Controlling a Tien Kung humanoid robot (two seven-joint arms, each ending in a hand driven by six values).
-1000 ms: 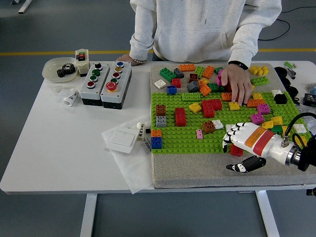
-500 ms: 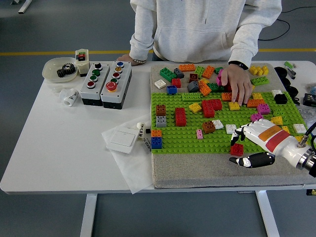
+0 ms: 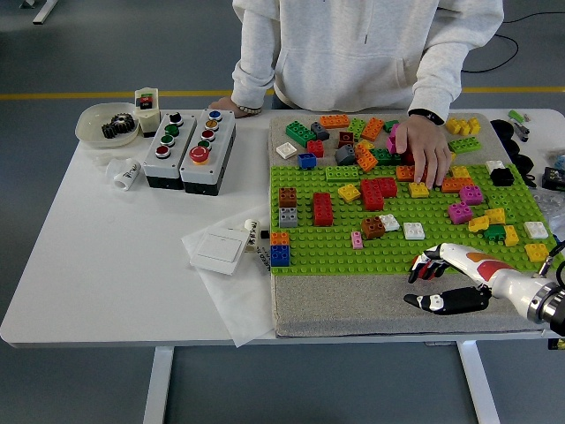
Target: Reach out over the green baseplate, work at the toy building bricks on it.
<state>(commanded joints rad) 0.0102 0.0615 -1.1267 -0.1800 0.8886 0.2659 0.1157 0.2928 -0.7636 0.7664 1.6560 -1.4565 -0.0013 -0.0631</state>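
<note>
A white bowl point(image 3: 94, 129) at the far left of the tabletop point(image 3: 97, 265) holds one dark gear point(image 3: 116, 125); just right of it stands a small white holder point(image 3: 146, 109) with something red and green in it. Next come two grey button boxes point(image 3: 189, 148) side by side, the left with four buttons, the right with five. Nearer lies one white switch plate point(image 3: 219, 250) on a sheet of thin paper point(image 3: 231, 291). The green baseplate point(image 3: 328, 247) lies on a grey mat point(image 3: 353, 305) on the right half of the tabletop, and the toy bricks sit on it and on the mat beyond its far edge. On the plate's left part are a brown brick point(image 3: 288, 196) above a grey one point(image 3: 288, 216), an orange brick stacked on a blue one point(image 3: 280, 253), one tall red brick point(image 3: 322, 208), a small pink one point(image 3: 357, 238), a brown one point(image 3: 372, 228) and two white ones point(image 3: 402, 228); farther right the bricks are too many and too crowded to count surely. A person stands at the far side, one hand point(image 3: 426, 150) pressing down among the bricks at the plate's far edge, the other hand point(image 3: 231, 106) resting on the tabletop behind the button boxes. The robot's right hand point(image 3: 448, 277) sits at the near right corner of the plate, its fingers point(image 3: 427, 264) half curled above a small red brick point(image 3: 425, 268), the thumb below over the mat. The left hand is out of sight.
</note>
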